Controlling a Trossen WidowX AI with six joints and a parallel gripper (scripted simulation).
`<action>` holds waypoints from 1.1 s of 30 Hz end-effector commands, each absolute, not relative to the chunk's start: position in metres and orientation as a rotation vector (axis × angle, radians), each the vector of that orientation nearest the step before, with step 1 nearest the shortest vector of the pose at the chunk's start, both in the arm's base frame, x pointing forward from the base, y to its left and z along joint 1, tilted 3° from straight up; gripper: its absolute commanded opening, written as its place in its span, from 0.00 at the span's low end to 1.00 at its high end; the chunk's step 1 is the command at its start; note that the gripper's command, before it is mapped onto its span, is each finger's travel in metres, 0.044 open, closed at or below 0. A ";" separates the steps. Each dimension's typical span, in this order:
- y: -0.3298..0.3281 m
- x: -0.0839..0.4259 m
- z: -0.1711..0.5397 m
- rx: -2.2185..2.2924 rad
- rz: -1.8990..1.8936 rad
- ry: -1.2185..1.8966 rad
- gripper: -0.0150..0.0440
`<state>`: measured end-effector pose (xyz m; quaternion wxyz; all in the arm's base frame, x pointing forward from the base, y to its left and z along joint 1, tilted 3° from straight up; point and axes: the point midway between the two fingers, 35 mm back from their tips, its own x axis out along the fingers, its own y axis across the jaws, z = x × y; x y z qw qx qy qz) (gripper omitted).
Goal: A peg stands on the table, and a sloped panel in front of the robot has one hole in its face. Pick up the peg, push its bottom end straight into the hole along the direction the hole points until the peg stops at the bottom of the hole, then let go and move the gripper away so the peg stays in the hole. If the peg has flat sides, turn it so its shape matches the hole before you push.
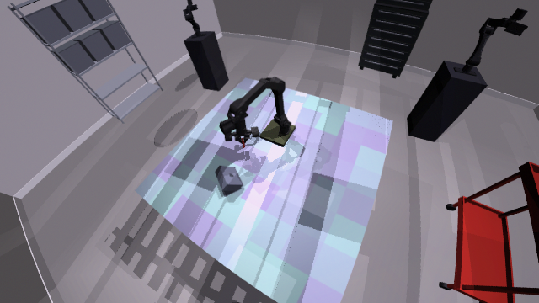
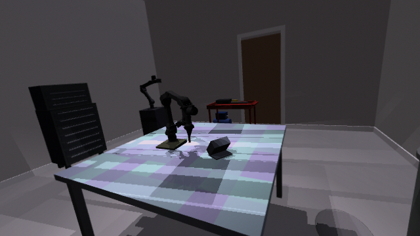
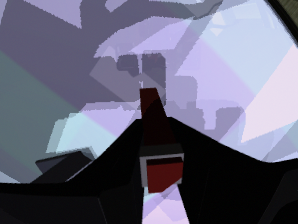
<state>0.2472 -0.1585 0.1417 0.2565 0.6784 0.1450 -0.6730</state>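
A black arm (image 1: 253, 90) (image 2: 177, 96) bends over the patchwork-lit tabletop (image 1: 333, 273) (image 2: 157, 170) (image 3: 210, 90), its tool (image 1: 242, 138) (image 2: 189, 131) (image 3: 153, 125) nearly shut and clamped on a red peg (image 1: 243, 143) (image 2: 189, 139) (image 3: 153, 115). The peg points down from the fingers, looking close to upright in the exterior view — whether its tip touches the surface cannot be told. Seen from the top, the sloped gray panel (image 1: 227, 181) (image 2: 219, 146) (image 3: 65, 167) lies near the peg, toward 7 o'clock, well apart from it, the dark hole (image 1: 232, 175) showing in its face. The peg is outside that hole. The arm's olive base plate (image 1: 267, 136) (image 2: 161, 147) sits at about 3 o'clock from the tool. Around the room in the same top view stand a shelf unit (image 1: 135, 102) at 10 o'clock, a dark drawer cabinet (image 1: 393, 38) (image 2: 80, 131) at 1 o'clock and a red cart (image 1: 460, 236) (image 2: 232, 106) at 4 o'clock — while a brown door (image 2: 261, 78) fills a frame in the exterior view's far wall, toward 1 o'clock
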 end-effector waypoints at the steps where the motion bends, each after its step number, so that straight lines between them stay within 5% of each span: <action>1: -0.157 0.248 0.139 1.798 -1.802 0.419 0.25; 33: -0.147 0.275 0.138 1.471 -1.507 0.568 0.25</action>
